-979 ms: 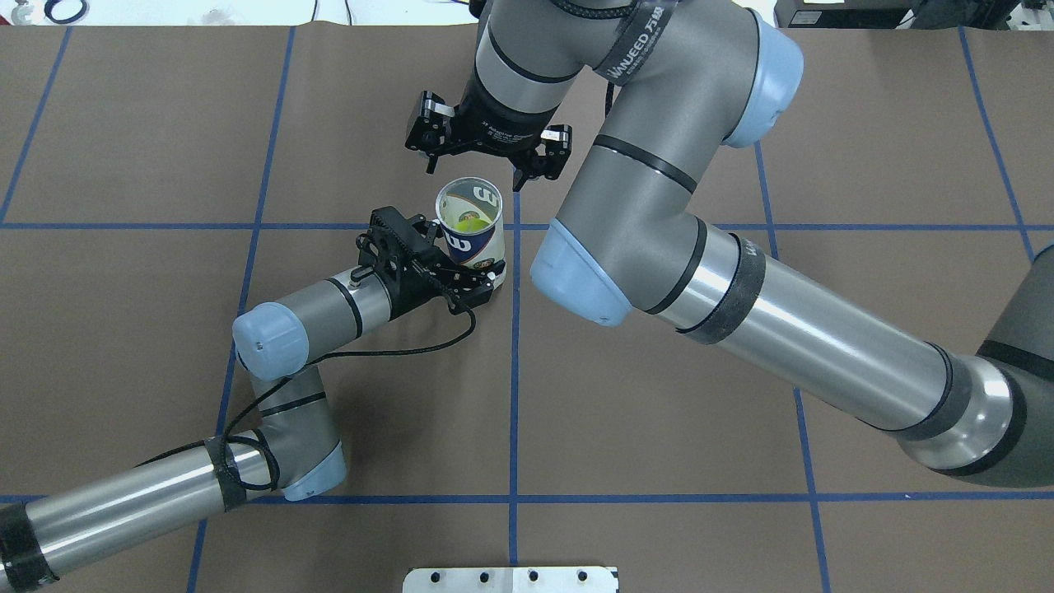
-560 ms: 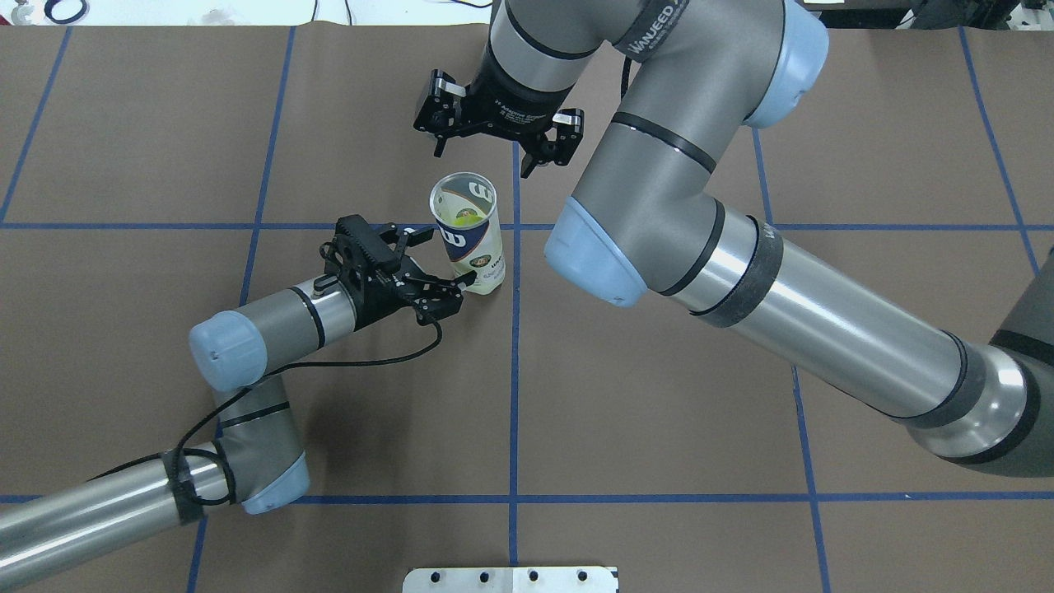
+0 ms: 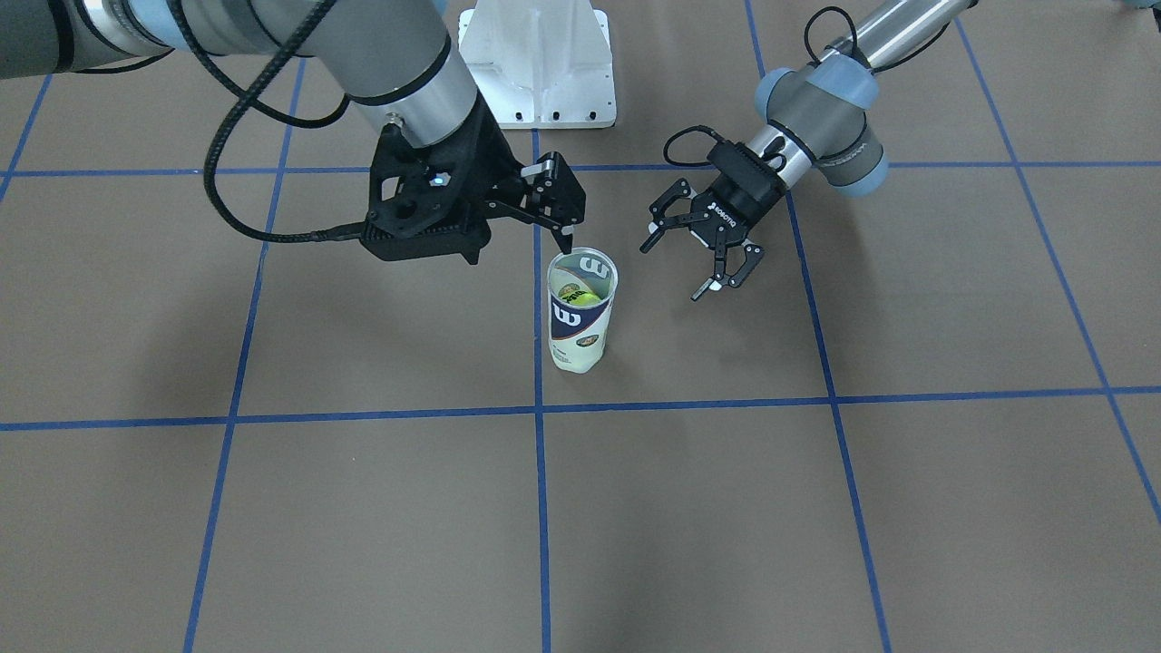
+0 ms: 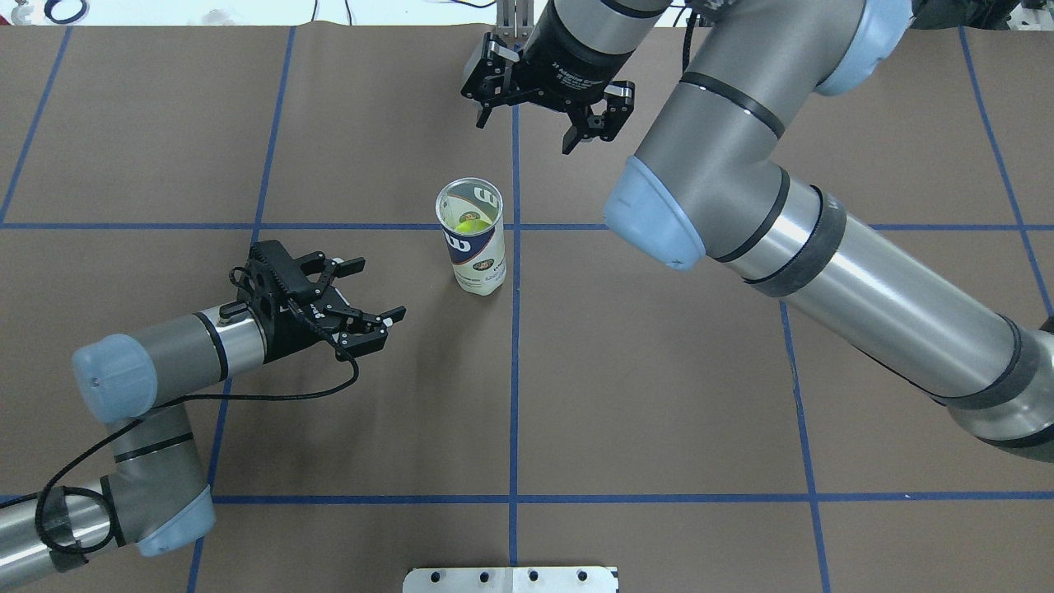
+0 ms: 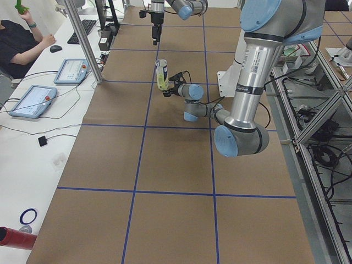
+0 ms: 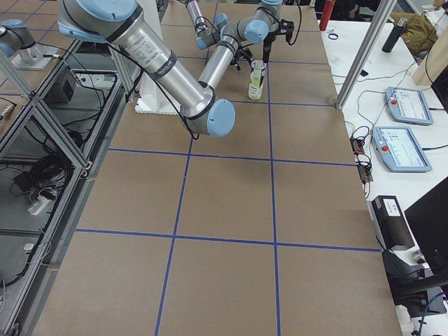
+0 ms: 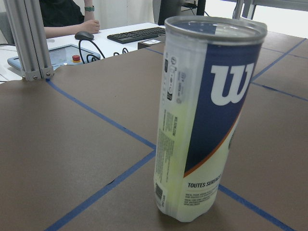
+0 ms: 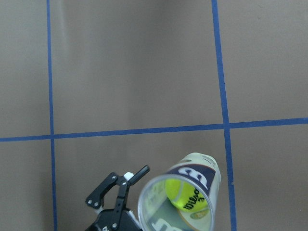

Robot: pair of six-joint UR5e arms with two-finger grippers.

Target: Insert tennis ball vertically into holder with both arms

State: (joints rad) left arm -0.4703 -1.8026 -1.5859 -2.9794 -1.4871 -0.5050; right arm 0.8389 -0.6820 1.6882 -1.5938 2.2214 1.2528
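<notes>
The holder [image 4: 473, 247] is a clear can with a navy and white "W" label. It stands upright on the brown table with its mouth open, and also shows in the front view [image 3: 579, 326] and the left wrist view [image 7: 207, 120]. A yellow tennis ball [image 4: 469, 224] lies inside it, seen from above in the right wrist view [image 8: 187, 195]. My left gripper [image 4: 380, 295] is open and empty, low over the table, apart from the holder on its right. My right gripper [image 4: 524, 136] is open and empty, raised above and beyond the holder.
The white metal pedestal base [image 3: 537, 63] stands at the robot's side of the table, behind the holder. Blue tape lines [image 4: 514, 395] divide the brown table. An operator [image 5: 22, 38], tablets and an aluminium post [image 5: 82, 38] are at the far table edge.
My left gripper has moved off the holder and drawn back to the left and nearer the robot. My right gripper has moved farther away and to the right. The holder stays upright.
</notes>
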